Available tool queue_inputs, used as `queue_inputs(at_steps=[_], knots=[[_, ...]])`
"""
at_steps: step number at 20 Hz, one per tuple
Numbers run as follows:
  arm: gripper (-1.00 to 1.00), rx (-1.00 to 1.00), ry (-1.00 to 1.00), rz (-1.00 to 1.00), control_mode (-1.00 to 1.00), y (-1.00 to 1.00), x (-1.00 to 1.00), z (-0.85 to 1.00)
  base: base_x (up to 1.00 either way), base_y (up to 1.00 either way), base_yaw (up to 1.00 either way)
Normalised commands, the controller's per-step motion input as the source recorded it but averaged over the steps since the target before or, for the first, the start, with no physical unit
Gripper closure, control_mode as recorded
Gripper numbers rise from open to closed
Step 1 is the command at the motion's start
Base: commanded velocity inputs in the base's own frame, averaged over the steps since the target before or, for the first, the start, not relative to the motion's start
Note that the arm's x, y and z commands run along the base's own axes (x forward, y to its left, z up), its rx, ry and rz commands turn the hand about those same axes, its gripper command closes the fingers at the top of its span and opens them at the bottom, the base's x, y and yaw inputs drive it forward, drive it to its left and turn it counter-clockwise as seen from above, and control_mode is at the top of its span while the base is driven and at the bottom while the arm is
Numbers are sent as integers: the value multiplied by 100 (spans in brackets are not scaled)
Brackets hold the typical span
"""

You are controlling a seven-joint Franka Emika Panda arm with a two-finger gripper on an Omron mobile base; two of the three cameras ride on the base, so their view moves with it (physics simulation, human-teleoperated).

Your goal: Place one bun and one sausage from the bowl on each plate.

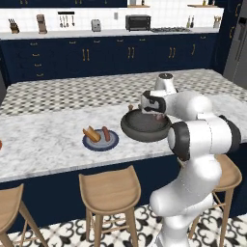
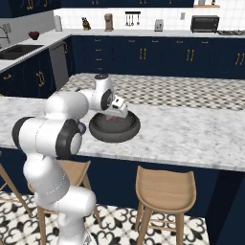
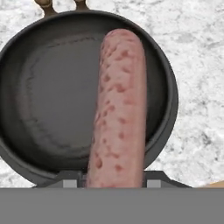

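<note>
Pincer [image 3: 114, 183] gripping the pink sausage [image 3: 118, 109] lengthwise between its fingers | sausage hanging above the dark bowl [image 3: 48, 100] | bowl sitting on the marble counter [image 3: 197, 65]

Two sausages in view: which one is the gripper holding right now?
The sausage over the dark bowl, clamped lengthwise between the fingers of the gripper. The other sausage lies beside a bun on the blue plate.

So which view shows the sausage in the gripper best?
The hand view: the sausage runs full length over the bowl. In the left base view only a pinkish bit shows under the hand; the right base view gives a similar glimpse.
</note>
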Motion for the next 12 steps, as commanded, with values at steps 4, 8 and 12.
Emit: queue_inputs(at_steps=[4, 8, 12], knots=[[100, 0, -2, 13, -100, 11, -90, 53, 0, 0, 0], [100, 0, 1, 0, -100, 0, -78, 27, 0, 0, 0], [100, 0, 1, 0, -100, 0, -85, 0, 0, 0, 0]])
